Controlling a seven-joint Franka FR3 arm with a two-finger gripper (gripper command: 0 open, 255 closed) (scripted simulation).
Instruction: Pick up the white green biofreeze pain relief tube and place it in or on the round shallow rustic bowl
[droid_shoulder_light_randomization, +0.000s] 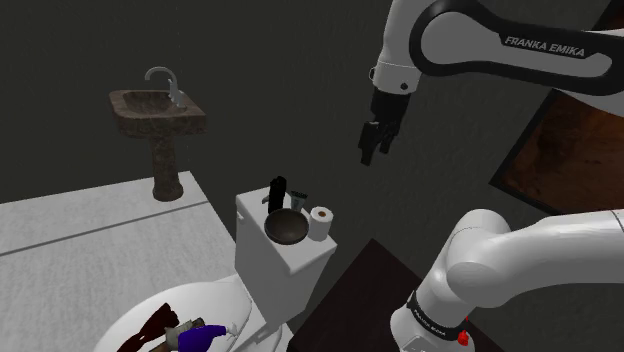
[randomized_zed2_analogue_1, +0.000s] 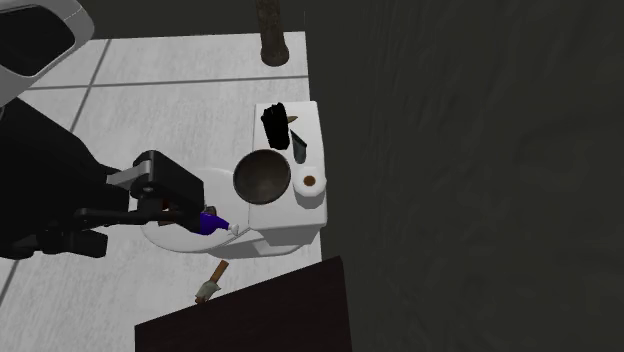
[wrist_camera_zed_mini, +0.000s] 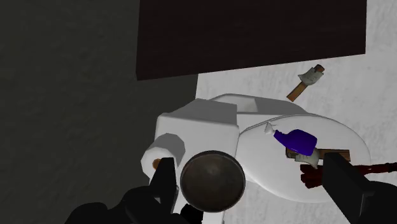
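Wrist view: the claw (wrist_camera_zed_mini: 248, 164) hangs high, fingers spread and empty, probably to sight the tube (wrist_camera_zed_mini: 297, 140) near the dark bowl (wrist_camera_zed_mini: 212, 180) atop the tank (wrist_camera_zed_mini: 197, 122).

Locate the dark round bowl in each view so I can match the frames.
Shoulder view: bowl on the toilet tank, lower centre.
Second exterior view: bowl on the tank, just left of centre.
Wrist view: bowl below the open gripper, near one finger.
Shared landmark: the toilet paper roll standing beside the bowl on the tank.
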